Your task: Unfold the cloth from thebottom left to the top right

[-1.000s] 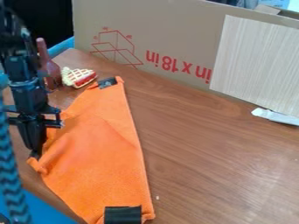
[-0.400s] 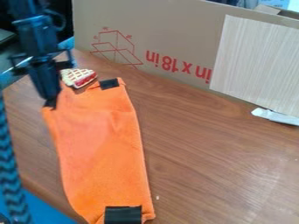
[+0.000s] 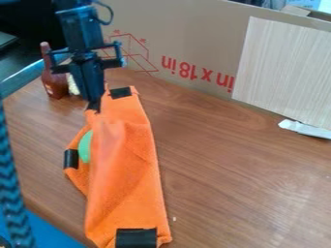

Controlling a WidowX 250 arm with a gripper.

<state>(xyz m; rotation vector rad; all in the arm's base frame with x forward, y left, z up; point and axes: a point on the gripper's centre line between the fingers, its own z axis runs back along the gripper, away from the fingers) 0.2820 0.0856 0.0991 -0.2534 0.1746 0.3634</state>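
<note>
**A:** So where were the fingers at?
**B:** The black gripper (image 3: 95,105) had them narrow, pinched on the upper left edge of the orange cloth (image 3: 128,177), which lay lengthwise on the table (image 3: 242,174). A raised fold ran down from the pinch. Left of it sat a black patch (image 3: 71,159) and something green (image 3: 85,145); couldn't tell if that was under the cloth or on it.
**A:** How would you have done the pull?
**B:** Judgement call, but it looked mid-unfold, so it needed a firm pinch and a slow, low sweep up and right, laying the fold flat. Too quick and the whole cloth could've slid. It also wanted clearance from the red bottle (image 3: 54,77) and the cardboard (image 3: 194,48) behind.
</note>
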